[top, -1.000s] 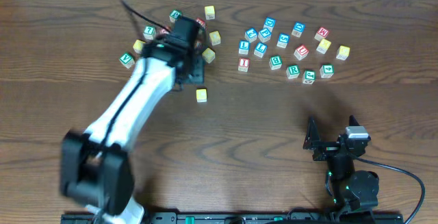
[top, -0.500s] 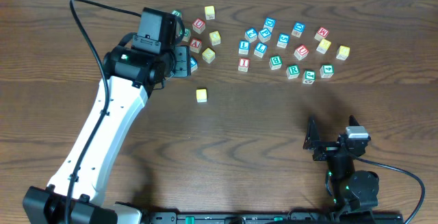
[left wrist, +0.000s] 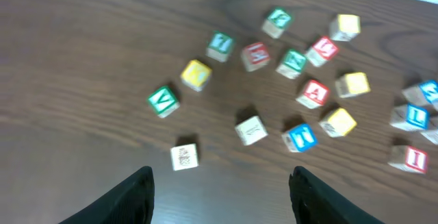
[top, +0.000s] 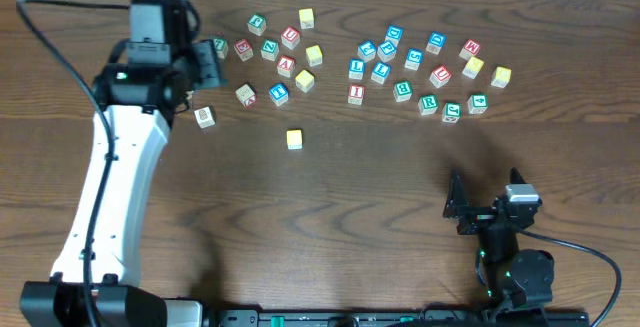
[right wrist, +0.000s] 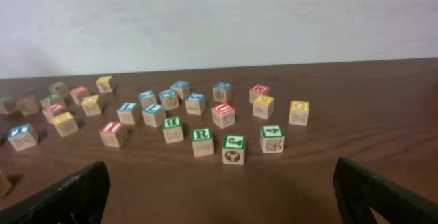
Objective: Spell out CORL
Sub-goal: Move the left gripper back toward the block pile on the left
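Across the wooden table (top: 330,217), the left gripper (left wrist: 222,183) hangs partly spread and empty over the upper-left scatter, and the right gripper (right wrist: 220,183) sits wide apart and empty at lower right. One yellow-topped cube (top: 294,139) lies alone below centre, while the green R cube (top: 428,104) and a blue L cube (top: 380,72) sit in the crowded upper-right cluster. A wrong pick or a knocked neighbour looks likely there: cubes nearly touch, two blue Ls lie side by side, and the yellow faces are unreadable.

Cube clutter (top: 380,71) across far table (top: 330,217)
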Action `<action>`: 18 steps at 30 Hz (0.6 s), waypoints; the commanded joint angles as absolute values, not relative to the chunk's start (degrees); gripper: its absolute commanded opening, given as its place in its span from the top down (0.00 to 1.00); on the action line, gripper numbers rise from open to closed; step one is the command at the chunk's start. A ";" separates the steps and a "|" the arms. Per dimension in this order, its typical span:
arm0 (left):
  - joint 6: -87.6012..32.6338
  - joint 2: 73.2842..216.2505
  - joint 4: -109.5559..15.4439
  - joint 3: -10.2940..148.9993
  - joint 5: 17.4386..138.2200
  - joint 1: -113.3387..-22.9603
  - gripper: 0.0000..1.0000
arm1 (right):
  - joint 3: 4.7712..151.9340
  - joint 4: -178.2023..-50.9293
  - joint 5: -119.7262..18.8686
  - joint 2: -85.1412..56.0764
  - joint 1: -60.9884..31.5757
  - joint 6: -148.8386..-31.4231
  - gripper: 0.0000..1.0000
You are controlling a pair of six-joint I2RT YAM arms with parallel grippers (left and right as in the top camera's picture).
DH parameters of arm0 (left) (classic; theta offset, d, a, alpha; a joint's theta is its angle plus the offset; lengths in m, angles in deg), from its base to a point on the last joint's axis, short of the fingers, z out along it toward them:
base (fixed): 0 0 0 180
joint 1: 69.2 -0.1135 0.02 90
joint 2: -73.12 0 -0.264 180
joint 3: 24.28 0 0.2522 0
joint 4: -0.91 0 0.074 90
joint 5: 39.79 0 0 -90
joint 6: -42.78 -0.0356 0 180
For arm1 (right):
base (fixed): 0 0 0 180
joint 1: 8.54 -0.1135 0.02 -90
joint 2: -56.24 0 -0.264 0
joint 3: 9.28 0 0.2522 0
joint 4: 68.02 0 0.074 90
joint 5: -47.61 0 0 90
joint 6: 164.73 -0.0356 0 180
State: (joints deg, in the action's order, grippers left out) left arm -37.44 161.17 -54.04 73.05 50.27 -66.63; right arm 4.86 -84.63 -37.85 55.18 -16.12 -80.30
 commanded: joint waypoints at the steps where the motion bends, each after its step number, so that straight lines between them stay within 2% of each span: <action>1: -35.34 161.21 -54.83 73.53 50.64 -67.05 0.38 | 4.81 -83.80 -36.98 55.22 -15.74 -79.84 0.01; 4: -35.41 161.26 -54.80 72.98 50.62 -66.98 0.34 | 4.81 -82.43 -38.29 55.22 -15.74 -80.05 0.01; 18: -35.36 164.08 -52.31 72.43 50.62 -66.98 0.34 | 4.81 -79.06 -39.84 55.20 -15.74 -84.14 0.01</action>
State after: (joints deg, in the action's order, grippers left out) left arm -35.60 163.75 -53.36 72.67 50.31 -66.94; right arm 4.86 -79.06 -38.72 55.18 -16.12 -82.77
